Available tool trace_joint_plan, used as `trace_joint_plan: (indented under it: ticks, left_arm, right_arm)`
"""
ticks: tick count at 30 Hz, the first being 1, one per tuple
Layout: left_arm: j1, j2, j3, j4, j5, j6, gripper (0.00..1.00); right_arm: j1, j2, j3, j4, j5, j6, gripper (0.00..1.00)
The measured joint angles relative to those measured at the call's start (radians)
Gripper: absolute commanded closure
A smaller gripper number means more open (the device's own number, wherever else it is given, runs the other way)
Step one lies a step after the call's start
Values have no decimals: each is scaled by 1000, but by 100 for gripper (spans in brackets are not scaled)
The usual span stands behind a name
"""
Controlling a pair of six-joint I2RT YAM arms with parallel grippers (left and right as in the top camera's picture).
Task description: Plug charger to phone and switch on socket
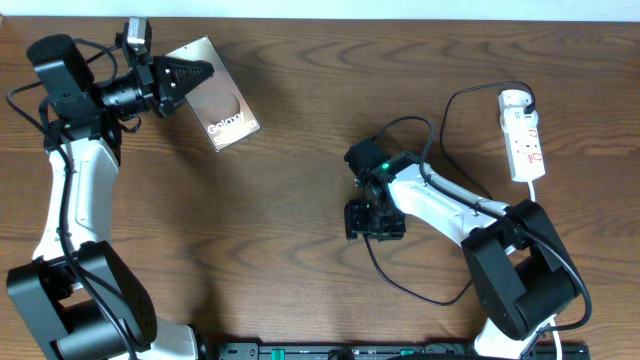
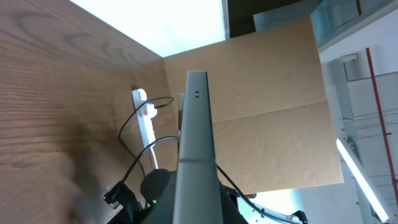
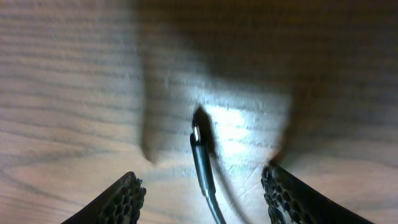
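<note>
Overhead, plainly: the phone (image 1: 222,108) at the far top-left of the tabletop (image 1: 300,190), screen up, pinched at its upper corner in the closed left hand (image 1: 195,75); hard to say whether lifted or lying flat. From the left wrist camera, only that same phone edge-on (image 2: 196,143), a grey strip up the middle of the picture, the fingers gripping it cut off below. Far behind it there, and at the right edge from overhead, the white socket (image 1: 525,140), well apart from the phone. Seen clearly only from the right wrist camera: the charger (image 3: 202,163) lying on the wood, small plug end pointing away, between the spread fingers (image 3: 124,196) of the right hand (image 3: 204,185) and touching neither. From overhead, that plug end hidden beneath the right hand near the middle of the tabletop. Switches on the socket too small to read; right wrist picture dim and blurred.
</note>
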Motion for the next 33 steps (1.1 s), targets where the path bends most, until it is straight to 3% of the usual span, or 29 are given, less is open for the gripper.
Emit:
trace_joint_plan:
  ticks: [6, 17, 21, 28, 33]
  left_arm:
    - [0, 0, 0, 0, 0, 0, 93]
    - [0, 0, 0, 0, 0, 0, 93]
    - [0, 0, 0, 0, 0, 0, 93]
    - [0, 0, 0, 0, 0, 0, 93]
    - [0, 0, 0, 0, 0, 0, 93]
  right_arm:
    - [-14, -2, 0, 14, 23, -33, 60]
    - [10, 0, 0, -13, 51, -41, 66]
    - [22, 2, 0, -24, 56, -43, 76]
    - [23, 3, 0, -25, 64, -48, 82]
    - [23, 5, 0, -22, 64, -48, 99]
